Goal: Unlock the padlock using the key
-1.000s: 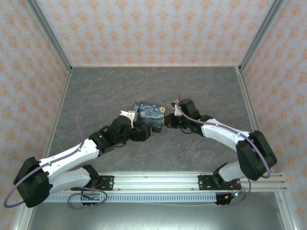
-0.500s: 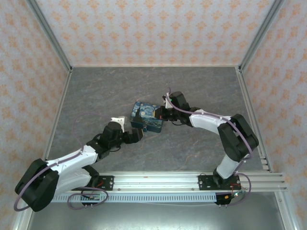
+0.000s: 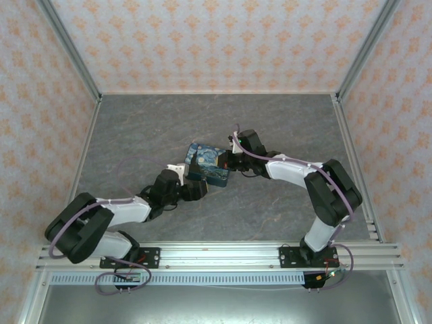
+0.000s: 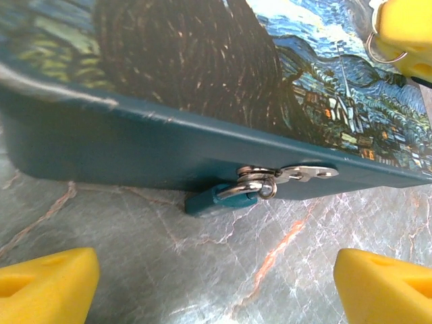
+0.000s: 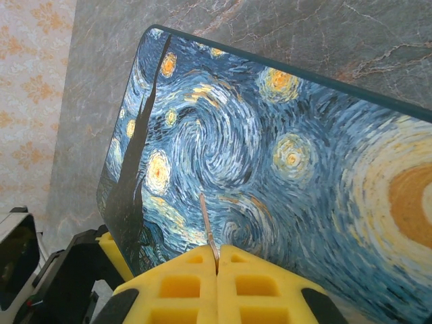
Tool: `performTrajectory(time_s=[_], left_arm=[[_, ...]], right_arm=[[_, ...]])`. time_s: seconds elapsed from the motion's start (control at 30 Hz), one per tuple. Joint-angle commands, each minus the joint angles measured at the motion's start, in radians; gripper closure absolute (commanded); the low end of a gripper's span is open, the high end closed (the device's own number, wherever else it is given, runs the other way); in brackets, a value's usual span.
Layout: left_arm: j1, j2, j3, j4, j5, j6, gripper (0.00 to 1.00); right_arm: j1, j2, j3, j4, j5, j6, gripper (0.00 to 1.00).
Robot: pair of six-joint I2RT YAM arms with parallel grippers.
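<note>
The padlock [image 4: 219, 198] is a tiny teal lock lying on the table against the near wall of the swirl-painted tin [image 3: 209, 165]. Its steel shackle passes through the tin's hasp [image 4: 297, 174]. My left gripper [image 4: 216, 290] is open a short way in front of the lock, with one yellow finger [image 4: 40, 287] on each side and nothing between them. My right gripper [image 5: 217, 260] hovers over the tin's lid [image 5: 270, 155], shut on the key [image 5: 208, 226], whose thin blade sticks out forward. In the top view the left gripper [image 3: 199, 189] is at the tin's near side and the right gripper [image 3: 226, 160] at its right edge.
The tin lies mid-table on grey marbled surface [image 3: 283, 121]. Patterned walls enclose the back and both sides. A metal rail [image 3: 223, 253] runs along the near edge by the arm bases. A key ring [image 4: 378, 50] shows at the right gripper's fingers.
My right gripper moved left onto the tin's right edge and then held still. My left gripper drew back from the tin, then came close to its near side again, with the arm folded lower.
</note>
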State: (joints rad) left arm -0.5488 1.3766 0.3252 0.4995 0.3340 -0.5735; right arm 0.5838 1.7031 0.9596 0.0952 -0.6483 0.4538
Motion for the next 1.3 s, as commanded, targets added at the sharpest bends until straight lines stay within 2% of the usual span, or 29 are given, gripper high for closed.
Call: performTrajectory(time_s=[0.0,0.27,0.8,1.17,1.27], left_arm=[[0.006,0.038,0.039,0.109,0.01,0.034,0.13],[0.007,0.114,0.076,0.129,0.021,0.082,0.23],[-0.037,0.279,0.146,0.164,-0.003,0.049,0.41],[-0.05,0.292,0.169,0.13,-0.059,0.016,0.59],[-0.051,0.29,0.176,0.126,-0.069,0.009,0.61]], right_arm=[[0.008,0.037,-0.02,-0.065,0.03,0.005,1.0],[0.008,0.039,-0.015,-0.07,0.032,0.0,1.0],[0.007,0.043,-0.016,-0.072,0.031,0.0,1.0],[0.008,0.043,-0.022,-0.063,0.029,0.001,1.0],[0.008,0.043,-0.022,-0.062,0.026,0.002,1.0]])
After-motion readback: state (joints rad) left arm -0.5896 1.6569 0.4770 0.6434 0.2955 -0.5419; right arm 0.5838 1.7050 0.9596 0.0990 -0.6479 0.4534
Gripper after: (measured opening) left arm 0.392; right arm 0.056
